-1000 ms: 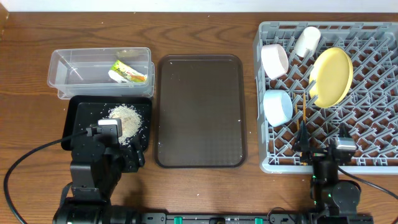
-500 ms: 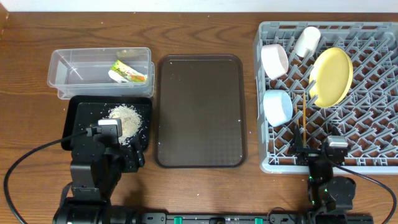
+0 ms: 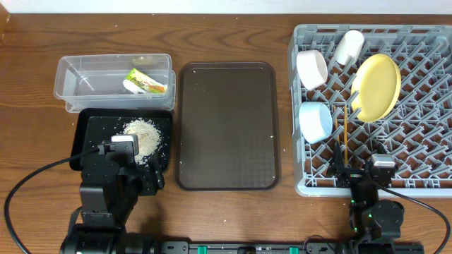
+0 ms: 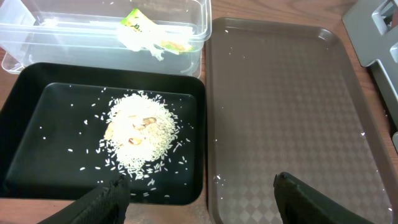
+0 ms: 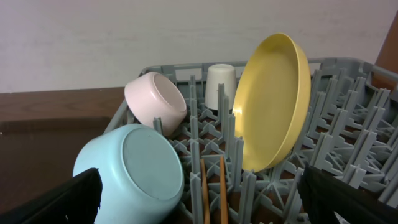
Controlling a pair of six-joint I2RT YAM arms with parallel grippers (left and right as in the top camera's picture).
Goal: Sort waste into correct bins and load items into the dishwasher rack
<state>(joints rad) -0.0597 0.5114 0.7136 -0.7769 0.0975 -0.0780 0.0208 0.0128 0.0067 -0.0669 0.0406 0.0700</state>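
Note:
The grey dishwasher rack (image 3: 424,106) holds the yellow plate (image 3: 376,87) on edge, the pale pink bowl (image 3: 311,68), the light blue bowl (image 3: 315,121), the white cup (image 3: 348,46) and the wooden chopsticks (image 3: 345,137). The wrapper (image 3: 145,81) lies in the clear tub (image 3: 78,85). The rice scraps (image 3: 141,134) lie in the black tray (image 3: 92,127). My left gripper (image 4: 199,186) is open and empty over the near edges of the black tray and the brown tray. My right gripper (image 5: 199,186) is open and empty at the rack's front edge, with the chopsticks (image 5: 213,193) lying between its fingers' line of view.
The brown serving tray (image 3: 226,127) lies between the bins and the rack, with a few rice grains on it. A black cable (image 3: 28,183) runs from the left arm across the table's front left. The rack's right half has bare pegs.
My right gripper has come down a little at the rack's front edge, then stopped. The left arm has not moved.

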